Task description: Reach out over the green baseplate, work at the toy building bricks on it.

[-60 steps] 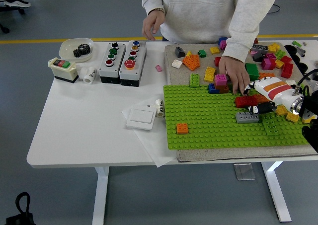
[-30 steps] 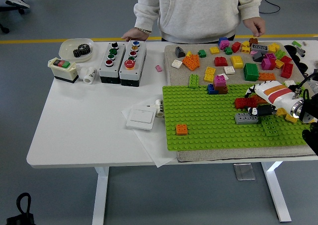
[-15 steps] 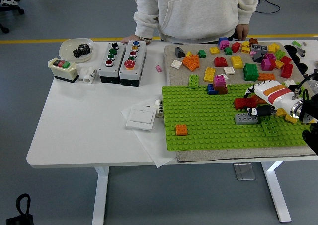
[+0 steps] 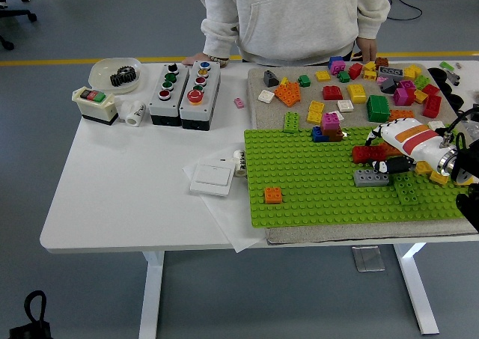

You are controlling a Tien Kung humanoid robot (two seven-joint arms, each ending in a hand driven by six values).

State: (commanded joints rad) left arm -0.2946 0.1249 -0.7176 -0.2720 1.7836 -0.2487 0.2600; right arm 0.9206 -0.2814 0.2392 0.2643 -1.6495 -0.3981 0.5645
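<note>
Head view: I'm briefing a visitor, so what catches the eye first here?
The bright green baseplate at the table's right, with the robot's right hand over a red brick and a grey brick. Behind it, loose colourful bricks lie before a person in a grey sweatshirt.

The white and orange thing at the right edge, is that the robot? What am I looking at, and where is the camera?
Yes. The camera sits high on the robot and looks down over its white table. The white and orange shape is the robot's right hand, reaching in over the green baseplate. Its dark fingers sit right by a red brick and a grey brick; whether they grip either, I cannot tell. The left arm is out of view. An orange brick stands alone on the plate. Loose bricks lie on a mat behind it; button boxes and a white switch lie to the left. A person in a pale sweatshirt stands at the far side.
</note>
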